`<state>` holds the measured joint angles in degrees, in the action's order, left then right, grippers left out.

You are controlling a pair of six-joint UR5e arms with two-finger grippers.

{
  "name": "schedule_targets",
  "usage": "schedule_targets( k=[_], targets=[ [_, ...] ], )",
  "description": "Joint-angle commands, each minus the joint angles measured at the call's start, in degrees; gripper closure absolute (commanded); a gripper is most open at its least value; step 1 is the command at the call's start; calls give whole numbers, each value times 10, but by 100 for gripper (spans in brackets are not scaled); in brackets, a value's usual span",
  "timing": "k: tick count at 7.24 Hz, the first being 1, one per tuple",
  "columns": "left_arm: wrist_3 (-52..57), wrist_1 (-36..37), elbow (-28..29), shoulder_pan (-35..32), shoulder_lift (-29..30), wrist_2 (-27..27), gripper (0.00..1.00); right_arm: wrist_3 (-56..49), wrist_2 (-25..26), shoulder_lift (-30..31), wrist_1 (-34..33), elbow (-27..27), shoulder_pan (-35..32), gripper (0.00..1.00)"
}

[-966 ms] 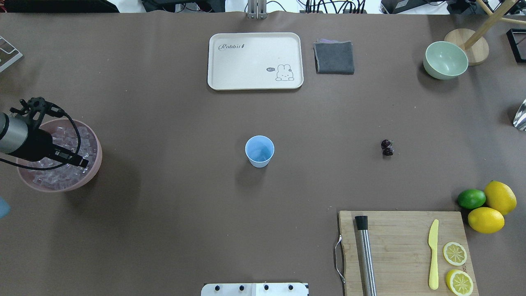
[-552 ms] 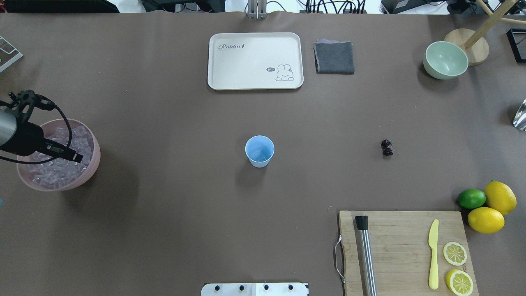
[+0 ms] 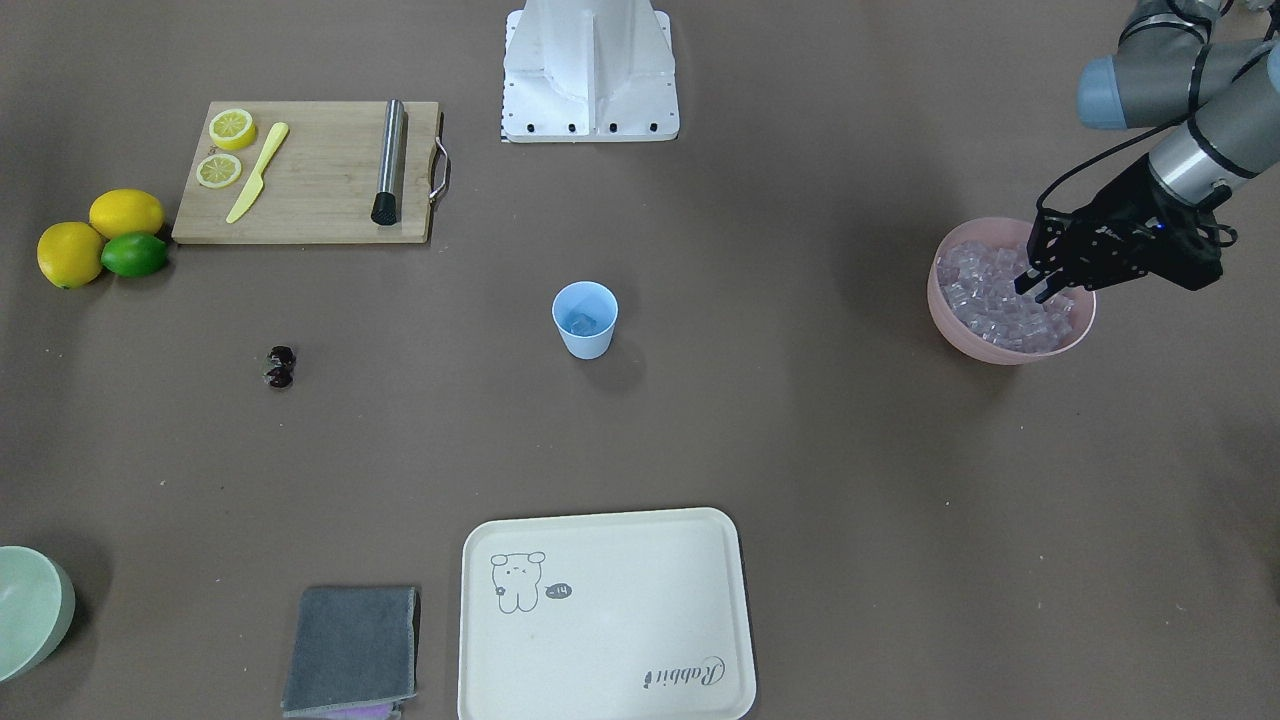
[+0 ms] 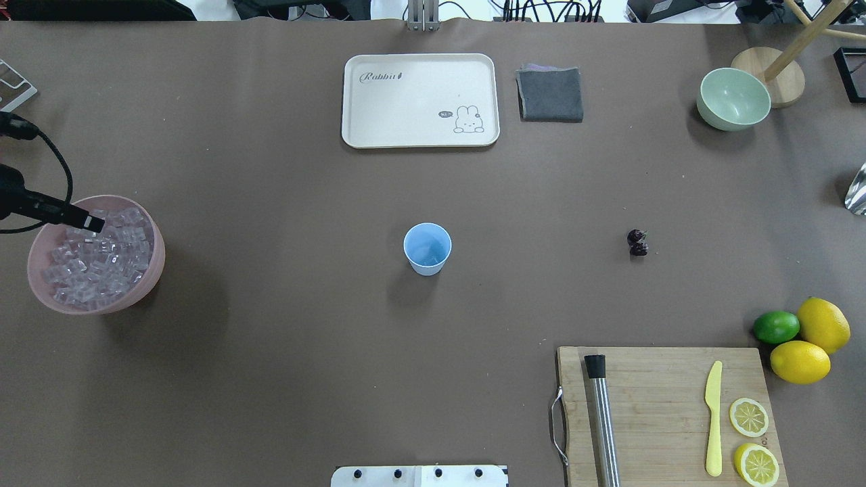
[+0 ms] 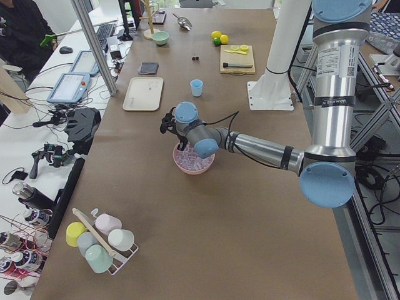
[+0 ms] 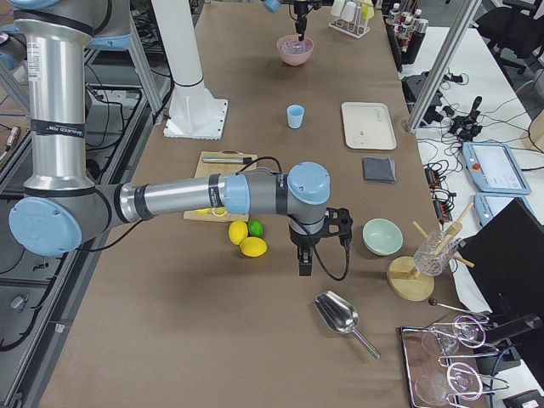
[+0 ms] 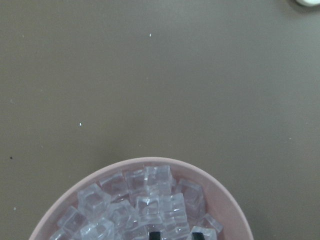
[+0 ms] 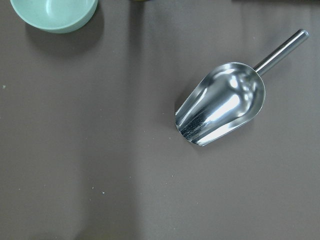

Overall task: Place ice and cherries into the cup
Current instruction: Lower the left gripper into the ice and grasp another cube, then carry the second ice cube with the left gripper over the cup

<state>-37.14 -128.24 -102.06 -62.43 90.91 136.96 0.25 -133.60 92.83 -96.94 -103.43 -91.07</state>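
**Ice** (image 4: 95, 264): many small clear, glossy cubes heaped in a pink bowl (image 4: 160, 260) by the left edge of the tabletop. The heap reaches about to the rim.

**Cup** (image 4: 427, 249): small, light blue, tapered, without a handle. It stands upright at the middle of the tabletop, well apart from the pink bowl. The front-facing view shows a faint clear shape at its bottom, too small to make out for certain.

**Cherries** (image 4: 637, 243): two tiny, dark, glossy fruits joined as a pair. They lie between the cup and the right edge, touching nothing else.

**Left end effector** (image 3: 1036, 288): over the far side of the pink bowl. Its fingers are mostly closed, with the tips above the top cubes. Whether a cube sits between them cannot be told.

**Right end effector** (image 6: 304, 265): near the right edge, above a metal scoop (image 8: 220, 102). Whether its fingers are spread or pressed together cannot be told.

**Far edge:** cream tray (image 4: 419, 100), with a folded grey cloth (image 4: 550, 95) just beside it.

**Far right corner:** pale green bowl (image 4: 733, 99).

**Near right corner:** cutting board (image 4: 663, 406). It carries a steel rod (image 4: 602, 426), a yellow knife (image 4: 713, 419) and two lemon slices (image 4: 749, 417).

**Beside the board, at the right edge:** two lemons (image 4: 800, 362) and a lime (image 4: 776, 327), touching one another.
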Motion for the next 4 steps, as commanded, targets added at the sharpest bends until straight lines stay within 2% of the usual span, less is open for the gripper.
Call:
schedule_targets(
  k=[1,2,3,4],
  targets=[
    [-80,32,-21,-9,95,15,100,1,0,0,0,3,0,0],
    [-157,33,-22,-2,159,14,100,1,0,1,0,4,0,0],
    [-226,33,-22,52,208,1,100,1,1,1,0,5,0,0],
    [-293,33,-19,142,269,-101,100,1,1,1,0,9,0,0]
  ],
)
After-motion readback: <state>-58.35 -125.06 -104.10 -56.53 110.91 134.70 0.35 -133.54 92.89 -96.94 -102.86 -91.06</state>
